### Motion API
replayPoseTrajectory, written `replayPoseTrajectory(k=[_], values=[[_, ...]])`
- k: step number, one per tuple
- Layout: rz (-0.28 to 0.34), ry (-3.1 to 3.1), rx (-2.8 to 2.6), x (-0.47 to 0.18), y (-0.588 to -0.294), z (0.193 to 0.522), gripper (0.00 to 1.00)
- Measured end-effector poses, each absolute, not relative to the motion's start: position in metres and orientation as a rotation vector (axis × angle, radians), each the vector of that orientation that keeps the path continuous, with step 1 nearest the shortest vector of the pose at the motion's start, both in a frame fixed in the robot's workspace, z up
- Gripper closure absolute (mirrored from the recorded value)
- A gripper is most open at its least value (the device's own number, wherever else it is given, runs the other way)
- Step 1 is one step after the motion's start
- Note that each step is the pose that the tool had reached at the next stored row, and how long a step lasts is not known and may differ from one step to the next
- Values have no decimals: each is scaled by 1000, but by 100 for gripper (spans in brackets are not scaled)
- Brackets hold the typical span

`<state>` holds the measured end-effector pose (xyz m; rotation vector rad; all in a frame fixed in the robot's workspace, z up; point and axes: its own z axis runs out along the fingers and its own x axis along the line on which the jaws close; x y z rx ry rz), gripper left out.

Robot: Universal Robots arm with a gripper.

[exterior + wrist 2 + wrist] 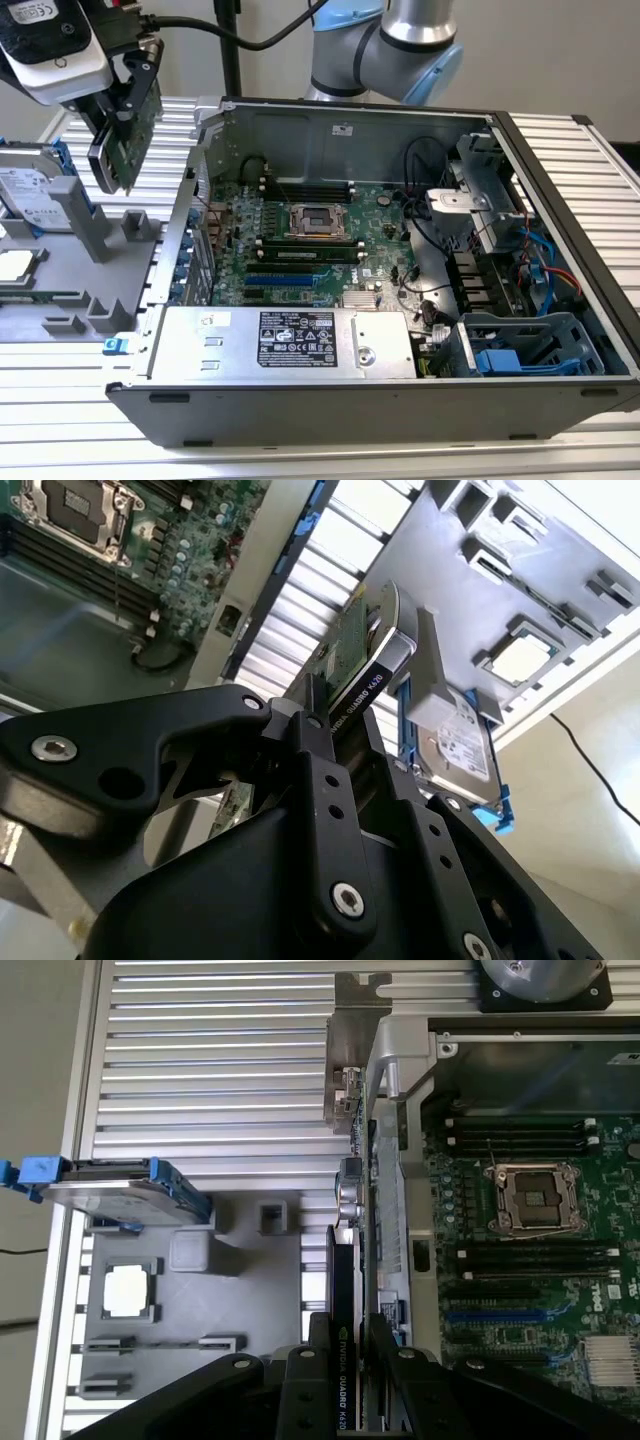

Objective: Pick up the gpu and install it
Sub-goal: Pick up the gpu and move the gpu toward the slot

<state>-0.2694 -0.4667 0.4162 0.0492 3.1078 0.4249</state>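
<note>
A desk (575, 150) of ribbed aluminium slats carries everything, with a pale wall behind it. On it lies an open computer case (330, 405) with its motherboard (380, 205) facing up. Beside the case sits a gray fixture tray (250, 1300) that bears 1 hard drive (110, 1185) in a blue caddy and 1 square processor chip (130, 1290).

The 2 black fingers (143, 72) are closed on the gpu (128, 140), pinching its upper edge from both faces. In the first wrist view the gpu (344, 1290) runs edge-on out from between them. It hangs tilted in the air below the fingers and touches nothing else.

Straight beneath the fingers is the tray's edge nearest the case, and just past that edge is the case's slotted rear wall (385, 1210). The tray's upright posts (95, 235) stand lower than the fingers, with open air between them and the gpu.

The case's open top lies on the exterior view's right of the fingers. Its blue expansion slots (285, 272) sit down inside the walls, lower than the fingers. The arm's blue-and-silver joints (400, 40) rise behind the case's far wall, well apart from the fingers.
</note>
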Motion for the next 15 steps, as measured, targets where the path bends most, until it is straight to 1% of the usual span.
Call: replayPoseTrajectory(k=[15], values=[[425,3108,50,-254,-467,416,100]])
